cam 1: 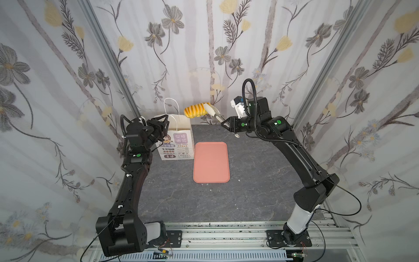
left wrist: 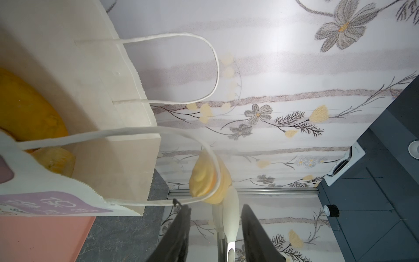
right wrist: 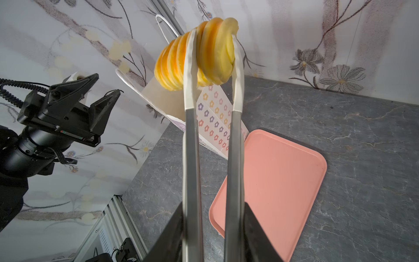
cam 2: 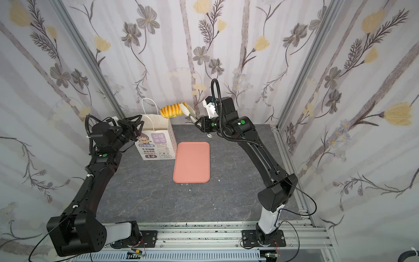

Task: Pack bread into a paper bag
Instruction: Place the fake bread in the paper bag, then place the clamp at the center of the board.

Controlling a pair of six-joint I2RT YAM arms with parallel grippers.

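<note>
**Loaf in the air beside the bag**

- The right gripper (cam 1: 225,124) is clamped on a pair of metal tongs with white tips (right wrist: 191,140). Its jaws press both tong arms from the outside.
- The tong tips pinch a ridged golden loaf (right wrist: 172,61) by one end, and the rest of the loaf sticks out sideways. In both top views the loaf (cam 2: 171,110) hangs off the table, higher than the bag's rim. It sits next to the bag's top corner on the right arm's side and looks clear of the paper.
- A white paper carrier bag (cam 1: 176,147) with a cartoon girl print and a purple square stands upright near the back wall, mouth open. Golden rolls (left wrist: 27,108) lie inside it.
- The left gripper (right wrist: 106,85) hangs at the bag's rim on the other side, jaws parted with nothing between them. The near white cord handle (left wrist: 113,133) runs to the tip of one finger. I cannot tell whether it is hooked there.
- A pink rectangular tray (cam 1: 210,162) lies flat on the dark grey stone-patterned table (cam 1: 260,170), just beside the bag.
</note>
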